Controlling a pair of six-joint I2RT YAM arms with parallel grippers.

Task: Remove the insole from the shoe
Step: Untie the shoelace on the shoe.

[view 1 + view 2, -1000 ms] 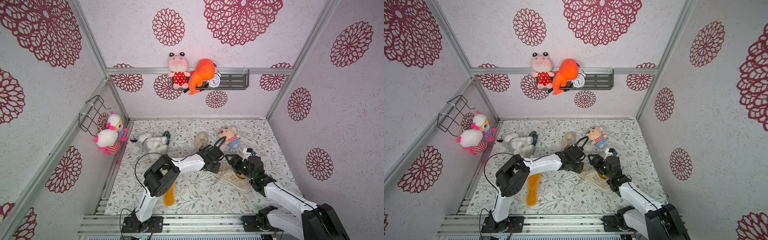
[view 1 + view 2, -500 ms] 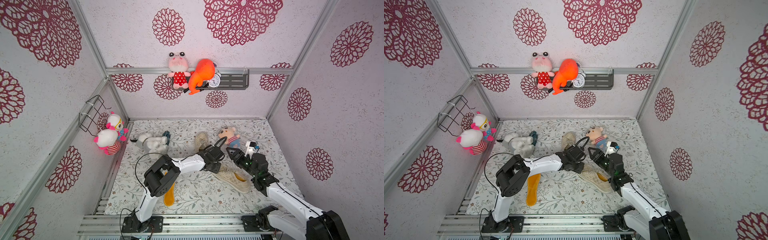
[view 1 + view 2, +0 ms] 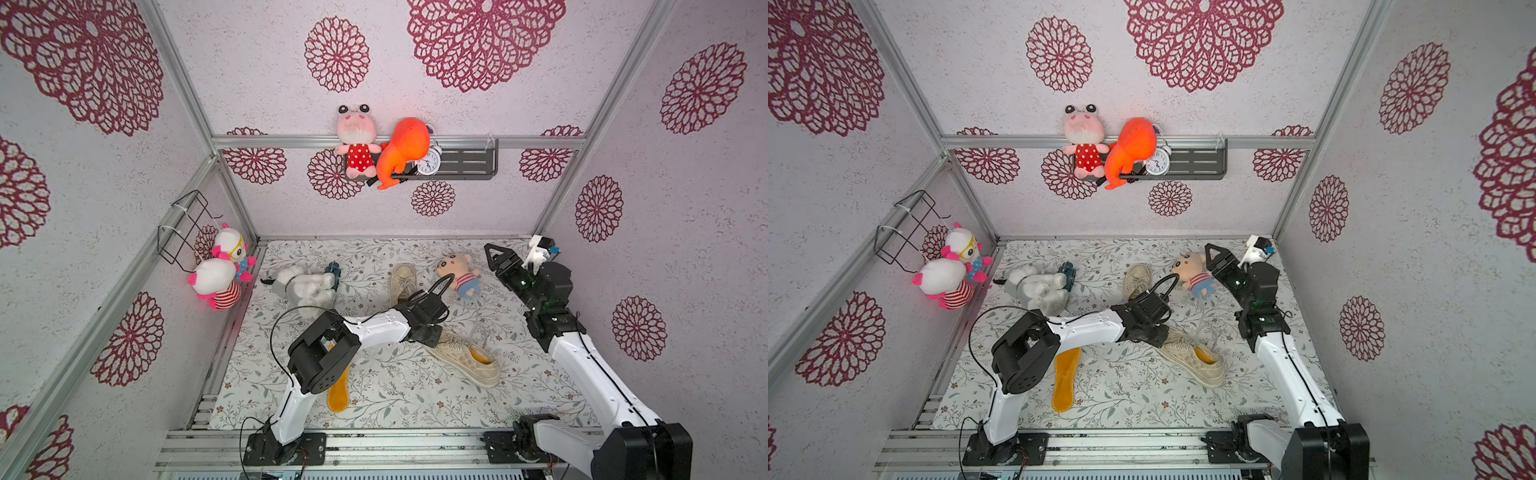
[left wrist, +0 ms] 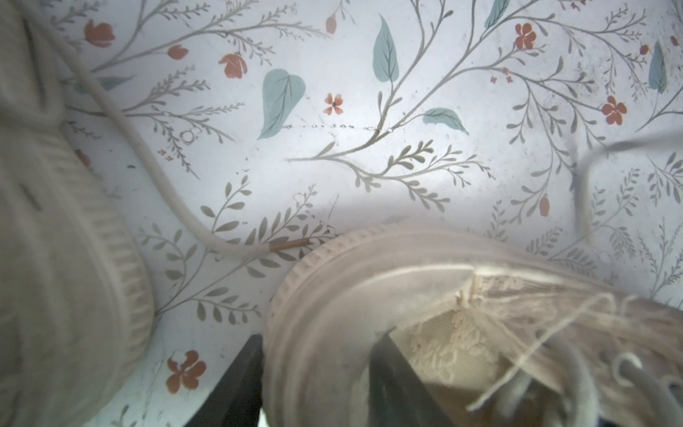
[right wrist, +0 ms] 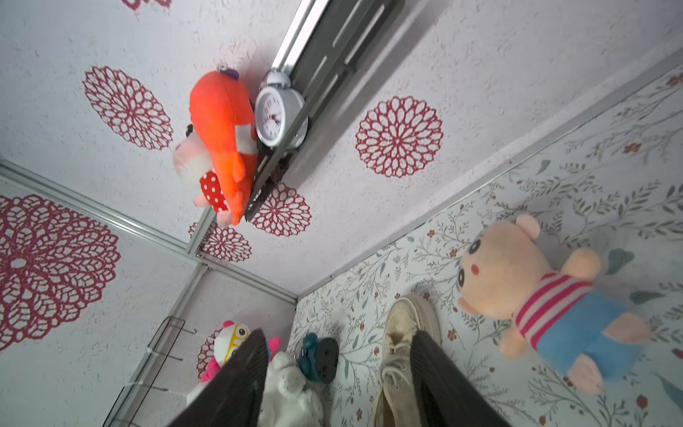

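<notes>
A: Left gripper (image 3: 431, 338)?
B: Clamped on the ribbed rubber toe cap of the beige canvas sneaker (image 3: 485, 372), sole down on the floral mat (image 3: 395, 395).
A: Insole (image 3: 478, 356)?
B: Orange, smooth, inside the sneaker, showing at the heel opening. Right gripper (image 5: 340, 338) aloft, dark fingers apart, empty.

Figure: A laboratory robot cell dressed as a domestic room. Aluminium frame rails (image 3: 291, 142) held wallpapered panels (image 3: 270, 62); plush toys (image 3: 356, 129) and an alarm clock (image 3: 428, 160) occupied a wall shelf (image 3: 469, 164); two arm bases (image 3: 284, 449) stood on slotted extrusion (image 3: 395, 446)
</notes>
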